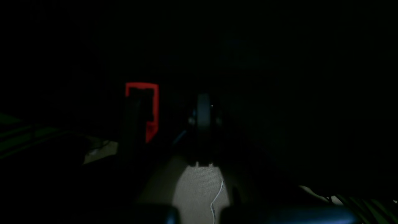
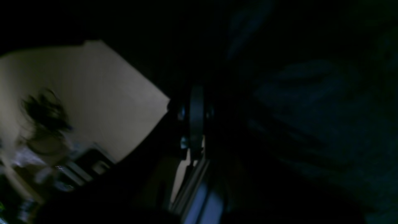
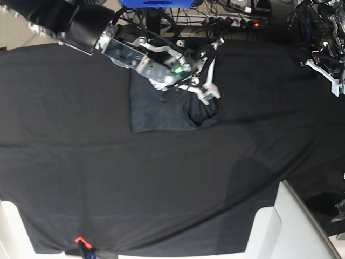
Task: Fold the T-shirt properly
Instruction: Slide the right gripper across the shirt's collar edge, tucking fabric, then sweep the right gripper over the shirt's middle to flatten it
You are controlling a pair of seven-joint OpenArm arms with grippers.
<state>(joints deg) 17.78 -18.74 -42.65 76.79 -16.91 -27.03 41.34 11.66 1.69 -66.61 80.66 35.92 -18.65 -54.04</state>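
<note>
Seen from above: black cloth (image 3: 81, 162) over whole table. T-shirt (image 3: 161, 110), slate-grey, only partly folded, right part loose and bunched, lying upper centre; long axis roughly left-right in view, collar curve at its right end. Right gripper (image 3: 209, 91) at that collar end, just above or touching fabric, can't tell which; jaws closed. Left gripper (image 3: 330, 75) far off at view's right edge, well apart from shirt, jaws also closed. Right arm clearly nearer; shirt extends from its jaws toward view's left. Wrist views too dark to add detail.
</note>
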